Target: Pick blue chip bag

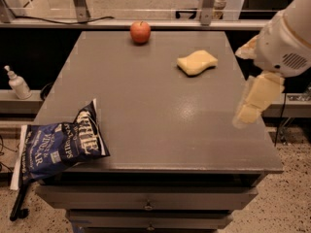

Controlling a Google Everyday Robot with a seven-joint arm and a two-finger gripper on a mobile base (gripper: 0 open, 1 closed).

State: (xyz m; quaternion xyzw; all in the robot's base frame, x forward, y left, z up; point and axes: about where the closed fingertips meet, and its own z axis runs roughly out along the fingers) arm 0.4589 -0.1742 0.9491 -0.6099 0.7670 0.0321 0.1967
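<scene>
Hovering right of table (146,106), fingers (252,98), blue chip bag (60,147) front-left, apple (140,32), sponge (197,62) behind

Grey table (146,125) with drawers (194,198), speckled floor (291,205)

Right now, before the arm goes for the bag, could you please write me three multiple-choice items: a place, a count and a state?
1. Where does the blue chip bag lie on the table?
A) far right corner
B) near left corner, overhanging the edge
C) centre
2. How many things lie on the table?
A) three
B) five
C) one
3. What is the claw doing?
A) gripping the bag
B) pressing on the tabletop's centre
C) holding nothing, at the table's right edge
Answers: 1 B, it hangs off that corner; 2 A, the apple, the sponge and the bag; 3 C, it is far from the bag with nothing in it.
</scene>
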